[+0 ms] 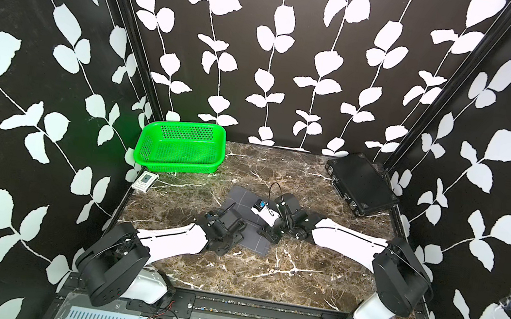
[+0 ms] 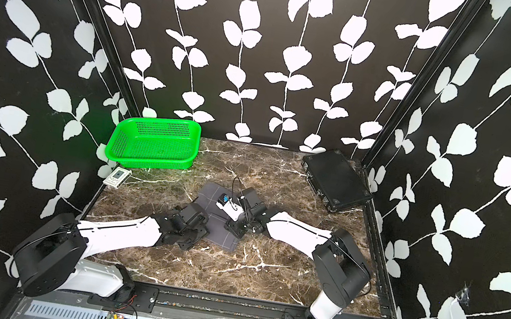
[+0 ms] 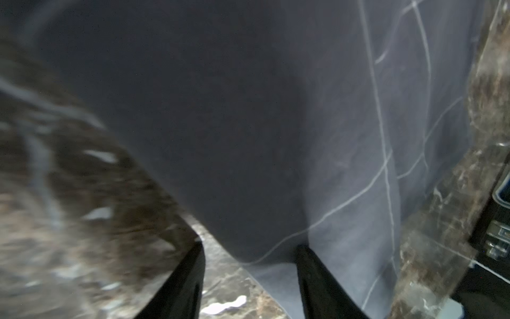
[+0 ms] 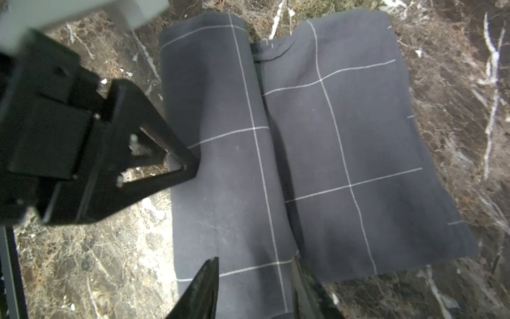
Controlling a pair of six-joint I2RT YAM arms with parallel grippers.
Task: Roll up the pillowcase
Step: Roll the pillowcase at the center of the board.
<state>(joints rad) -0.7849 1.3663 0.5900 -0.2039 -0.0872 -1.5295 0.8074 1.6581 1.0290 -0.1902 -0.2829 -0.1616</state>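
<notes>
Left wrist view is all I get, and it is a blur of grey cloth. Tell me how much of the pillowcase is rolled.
Observer: In the right wrist view the pillowcase has a roll along one side. The rest is wider than the roll and still flat.
Operator: Say where the right gripper is.
Observer: The right gripper is at one end of the roll, its jaws apart astride it.
Operator: Check the far left corner.
Observer: A green basket sits there, apart from the pillowcase.
</notes>
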